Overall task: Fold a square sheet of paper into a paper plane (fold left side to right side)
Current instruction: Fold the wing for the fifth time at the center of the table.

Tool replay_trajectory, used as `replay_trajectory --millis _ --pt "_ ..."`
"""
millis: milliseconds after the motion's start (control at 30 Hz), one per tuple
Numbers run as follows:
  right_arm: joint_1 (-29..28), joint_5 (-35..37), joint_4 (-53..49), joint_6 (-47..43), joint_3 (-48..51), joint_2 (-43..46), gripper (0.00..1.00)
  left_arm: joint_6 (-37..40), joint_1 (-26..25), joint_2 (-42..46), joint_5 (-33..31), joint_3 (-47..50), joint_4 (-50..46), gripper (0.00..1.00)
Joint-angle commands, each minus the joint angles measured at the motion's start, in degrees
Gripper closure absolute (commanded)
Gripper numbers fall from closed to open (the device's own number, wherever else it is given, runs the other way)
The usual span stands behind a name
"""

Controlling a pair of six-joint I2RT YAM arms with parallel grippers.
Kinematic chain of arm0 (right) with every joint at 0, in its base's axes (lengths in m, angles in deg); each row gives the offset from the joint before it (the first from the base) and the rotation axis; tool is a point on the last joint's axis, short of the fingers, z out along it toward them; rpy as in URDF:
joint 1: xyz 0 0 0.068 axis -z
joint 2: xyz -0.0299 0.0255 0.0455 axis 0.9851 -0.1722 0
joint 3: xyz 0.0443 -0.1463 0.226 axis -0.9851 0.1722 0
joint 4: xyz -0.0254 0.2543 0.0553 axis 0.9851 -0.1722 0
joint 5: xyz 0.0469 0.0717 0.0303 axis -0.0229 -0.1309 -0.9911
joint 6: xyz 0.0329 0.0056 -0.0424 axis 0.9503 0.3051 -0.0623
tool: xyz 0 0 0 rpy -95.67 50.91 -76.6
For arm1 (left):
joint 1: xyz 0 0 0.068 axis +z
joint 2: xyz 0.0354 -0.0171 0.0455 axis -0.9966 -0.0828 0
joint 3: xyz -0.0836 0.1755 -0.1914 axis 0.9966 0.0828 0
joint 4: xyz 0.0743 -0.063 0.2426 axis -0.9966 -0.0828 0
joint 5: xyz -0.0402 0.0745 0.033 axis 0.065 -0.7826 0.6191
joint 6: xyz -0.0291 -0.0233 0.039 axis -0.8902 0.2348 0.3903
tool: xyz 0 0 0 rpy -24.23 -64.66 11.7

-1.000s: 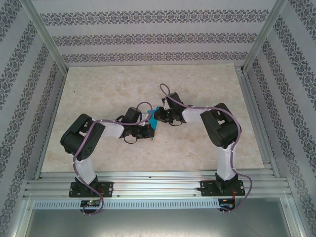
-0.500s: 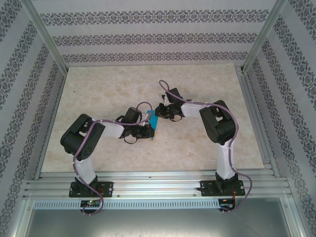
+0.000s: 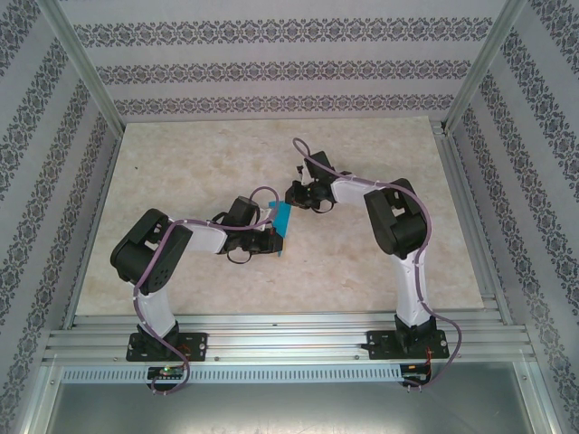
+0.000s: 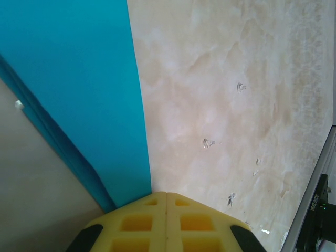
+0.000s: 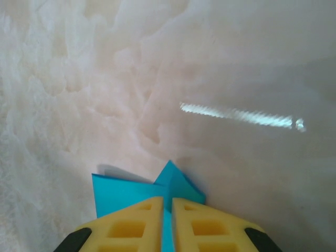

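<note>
Step in hand: carrying the left side of the paper sheet (image 3: pixel 282 218) over to the right side.

Left end effector (image 3: pixel 269 237): in its wrist view the fingers (image 4: pixel 136 223) are clenched tip to tip. The sheet (image 4: pixel 79 79) fans out ahead and to the left from just under the tips. It looks pinched there, though no blue shows in the seam itself. A darker band along the sheet's left margin reads as a doubled layer or a soft bend.

Right end effector (image 3: pixel 295 196): slightly open around the sheet. A blue sliver sits between its fingers (image 5: pixel 131 226), and a pointed corner plus a flat flap (image 5: pixel 126 189) stick out just past the tips.

Overhead, the sheet sits between the two end effectors, tilted and partly lifted off the table (image 3: pixel 181 163). It is not lying flat.

Notes for doing this well (judgement):
- Keep one end effector as a fixed anchor and move only the other, so the sheet does not twist.
- Line up the edges before any pressing; a skewed first fold carries into the wings.
- Lower the paper to the table before letting go, then run closed fingers along the bend.
- Risk: thin paper may tear or buckle if the two pull apart.
</note>
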Motion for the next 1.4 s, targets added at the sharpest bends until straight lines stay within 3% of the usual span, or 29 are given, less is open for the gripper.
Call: replay_trajectory --millis 0,367,533,700,1000,1367 --pt "3.1 8.3 0.9 -0.2 -1.3 -1.9 0.86 1.5 -1.2 -2.6 -4.4 3.7 -7.3 0.97" --pt "5.5 7.1 4.6 2.8 0.6 1.7 0.84 1.3 -1.2 -2.2 -4.3 4.3 -6.5 0.97" --pt "4.5 3.7 7.5 3.5 8.8 11.3 0.83 1.0 -1.2 -2.2 -4.1 4.1 -5.9 0.97" --pt "-0.4 0.6 15.4 9.2 20.9 16.9 0.83 1.0 -1.2 -2.4 -3.7 3.8 -5.6 0.97" --pt "-6.7 -0.5 20.8 12.8 21.4 10.9 0.84 1.5 -1.3 -1.7 -4.0 3.9 -6.3 0.97" --pt "-5.3 6.9 9.3 10.1 19.4 6.8 0.84 2.3 -1.3 0.5 -2.3 7.0 -7.6 0.95"
